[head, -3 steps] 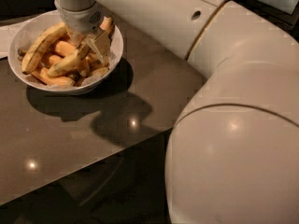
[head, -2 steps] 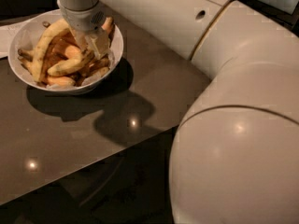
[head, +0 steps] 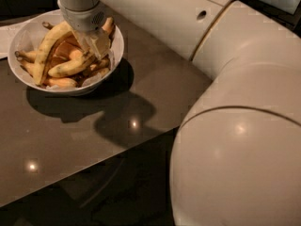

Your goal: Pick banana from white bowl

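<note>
The white bowl [head: 70, 90] stands at the back left of the brown table and holds several bananas. The banana [head: 70, 67], medium-long, curved, yellow-green and speckled, lies across the middle of the bowl. A longer yellow-green banana [head: 46, 51] lies to its left, and short orange bananas [head: 59, 82] lie around them. My gripper [head: 94, 44] points down into the right half of the bowl, just above the banana's right end. Whether it touches the banana is hidden.
The brown table [head: 94, 135] has its front edge running diagonally from lower left to centre. A white paper [head: 5, 32] lies left of the bowl. My large pale arm [head: 235, 140] fills the right side and reaches over the table.
My gripper has closed inside the bowl. The bananas have shifted.
</note>
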You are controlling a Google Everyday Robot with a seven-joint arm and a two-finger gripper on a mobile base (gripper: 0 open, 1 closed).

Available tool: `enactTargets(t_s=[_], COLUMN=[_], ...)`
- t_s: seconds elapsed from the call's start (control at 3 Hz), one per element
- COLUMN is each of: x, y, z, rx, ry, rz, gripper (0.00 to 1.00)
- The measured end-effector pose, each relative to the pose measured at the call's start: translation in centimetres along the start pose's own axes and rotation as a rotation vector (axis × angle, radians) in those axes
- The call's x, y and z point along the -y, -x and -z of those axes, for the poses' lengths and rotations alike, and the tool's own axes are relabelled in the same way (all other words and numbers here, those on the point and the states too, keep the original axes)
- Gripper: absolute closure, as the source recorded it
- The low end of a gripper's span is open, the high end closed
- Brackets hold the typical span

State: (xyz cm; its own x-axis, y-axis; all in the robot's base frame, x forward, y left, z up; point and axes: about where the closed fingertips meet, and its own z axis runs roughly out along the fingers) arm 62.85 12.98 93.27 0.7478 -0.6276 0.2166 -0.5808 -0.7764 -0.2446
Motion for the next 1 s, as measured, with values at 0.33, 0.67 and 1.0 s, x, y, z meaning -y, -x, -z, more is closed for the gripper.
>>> enactTargets(t_s=[0.33,0.67,1.0], x=[0.0,0.2,0.5], y=[0.0,-0.3,-1.5], z=[0.0,0.2,2.0], rx=[0.000,0.003,0.008], ry=[0.000,0.013,-0.003], rz=[0.000,-0.032,-0.081], gripper=[1.00,1.00,1.00])
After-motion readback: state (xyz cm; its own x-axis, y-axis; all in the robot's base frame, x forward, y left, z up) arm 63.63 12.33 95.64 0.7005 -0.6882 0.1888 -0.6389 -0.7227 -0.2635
